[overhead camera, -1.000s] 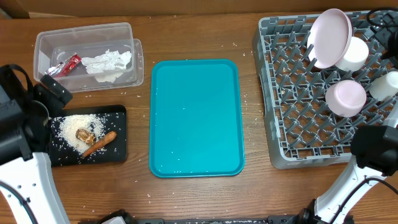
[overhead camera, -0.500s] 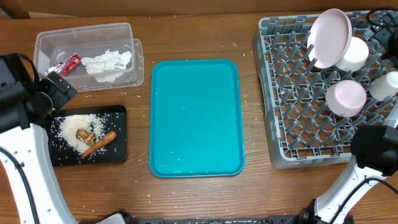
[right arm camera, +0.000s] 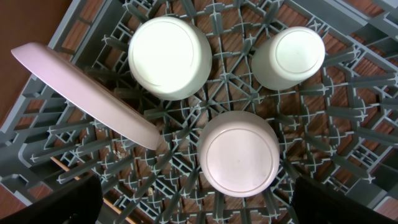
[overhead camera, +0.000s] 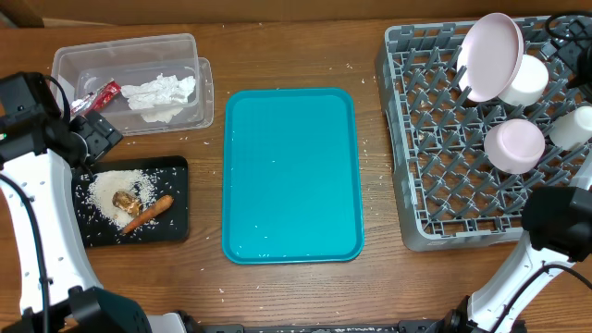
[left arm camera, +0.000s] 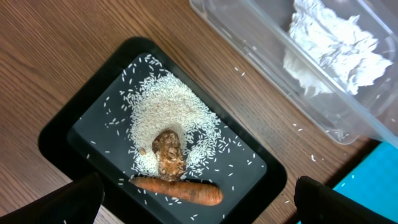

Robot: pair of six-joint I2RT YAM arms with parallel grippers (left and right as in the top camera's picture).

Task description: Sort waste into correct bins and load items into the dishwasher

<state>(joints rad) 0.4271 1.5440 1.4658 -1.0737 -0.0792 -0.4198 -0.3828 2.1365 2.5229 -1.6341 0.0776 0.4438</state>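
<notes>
A crumpled napkin (overhead camera: pixel 162 92) and a red wrapper (overhead camera: pixel 102 95) lie in the clear tub (overhead camera: pixel 190 51). The black tray (overhead camera: pixel 176 217) holds rice (left arm camera: pixel 171 115), a brown lump (left arm camera: pixel 168 152) and a carrot piece (left arm camera: pixel 180 190). My left gripper (left arm camera: pixel 202 205) hangs open above that tray with nothing between its fingers; overhead it (overhead camera: pixel 92 134) shows by the tub's near corner. In the grey dishwasher rack (overhead camera: pixel 435 199) a plate (right arm camera: pixel 87 87) leans on edge, with a bowl (right arm camera: pixel 169 50), a cup (right arm camera: pixel 289 56) and a smaller dish (right arm camera: pixel 239 152) upside down. My right gripper (right arm camera: pixel 199 202) is open above them, empty.
A teal tray (overhead camera: pixel 291 176) lies bare in the middle of the wooden table. Stray rice grains are scattered on the wood around it. The right arm's black body (overhead camera: pixel 560 217) overhangs the rack's near right corner.
The left arm has come down lower and moved slightly inward, its gripper now by the tub's near corner. The right arm and the dishes have not moved.
</notes>
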